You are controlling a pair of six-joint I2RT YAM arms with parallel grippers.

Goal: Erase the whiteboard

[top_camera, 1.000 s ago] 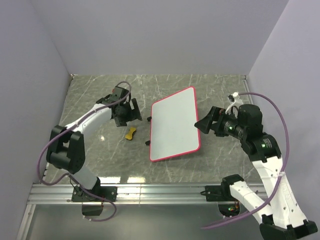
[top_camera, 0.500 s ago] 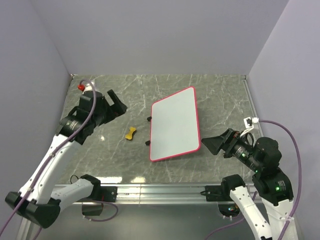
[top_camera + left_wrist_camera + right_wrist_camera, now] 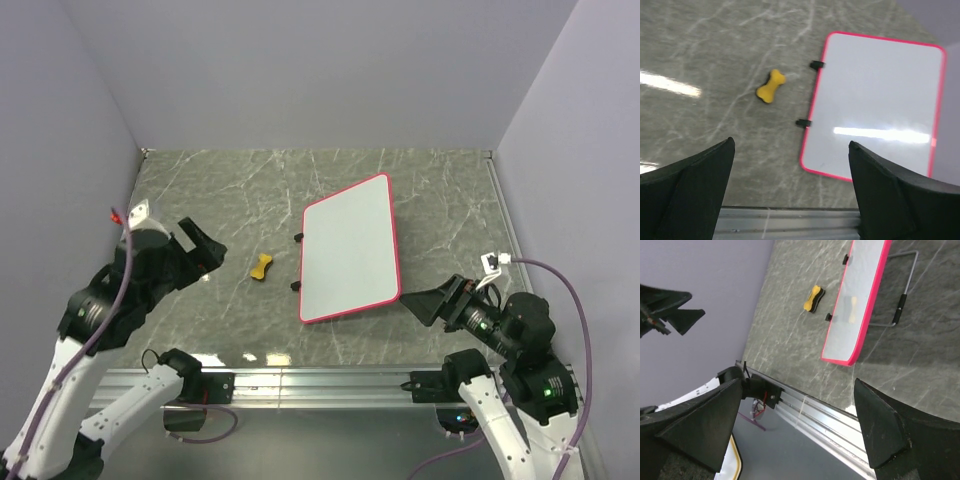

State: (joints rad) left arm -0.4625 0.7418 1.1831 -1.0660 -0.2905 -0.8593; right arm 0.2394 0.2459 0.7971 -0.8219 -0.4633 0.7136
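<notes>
Pale violet walls [image 3: 300, 70] stand around a grey marbled bench [image 3: 200, 190]. The large flat white whiteboard with a thin pink-red rim [image 3: 350, 250] lies near the middle of the bench, with no marks on it. The left end effector [image 3: 205, 250] hangs released near the left edge, well apart from the board. The right end effector [image 3: 415, 300], also released, is close to the board's near right corner without touching it. A small yellow bone-shaped eraser [image 3: 262, 267] lies near the board's left side.

Grey veined marble tabletop [image 3: 200, 190], plain lavender walls [image 3: 300, 70], aluminium rail [image 3: 320, 380] along near edge.
</notes>
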